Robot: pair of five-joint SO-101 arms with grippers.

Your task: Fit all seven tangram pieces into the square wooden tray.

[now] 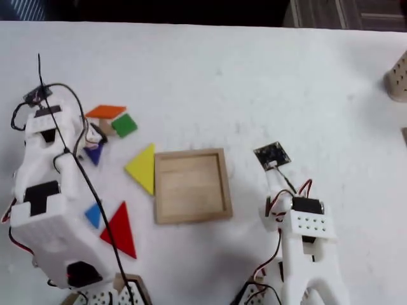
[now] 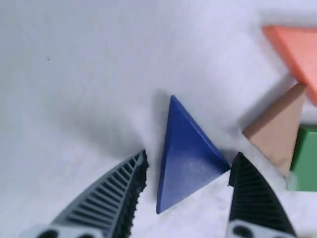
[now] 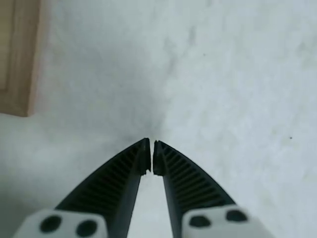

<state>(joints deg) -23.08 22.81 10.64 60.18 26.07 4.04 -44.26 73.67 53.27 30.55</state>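
currently, a count of what lies before me, item by item.

- tray: square, wooden, flat near the middle of the table. nothing is in it.
- yellow triangle: large, flat on the table, its long edge just beside the tray's wall on my left arm's side.
- red triangle: large, nearer my bases, apart from the tray.
- light blue triangle: small, just beside the red one.
- orange piece, green square and tan triangle: bunched close together on the far side of my left arm.
- dark blue triangle: flat on the table near that bunch, between my left fingers.
- left gripper: fingers spread, one on each side of the dark blue triangle. not closed on it. i cannot tell whether either pad touches it.
- right gripper: fingers pressed almost together, holding nothing. it sits over bare table on the far side of the tray from the pieces, with a corner of the tray off to one side.

tally: seven pieces counted, none placed. in my judgement the task is at its very start, with the dark blue triangle as the piece in hand. all seven remain to be lifted, turned and fitted.
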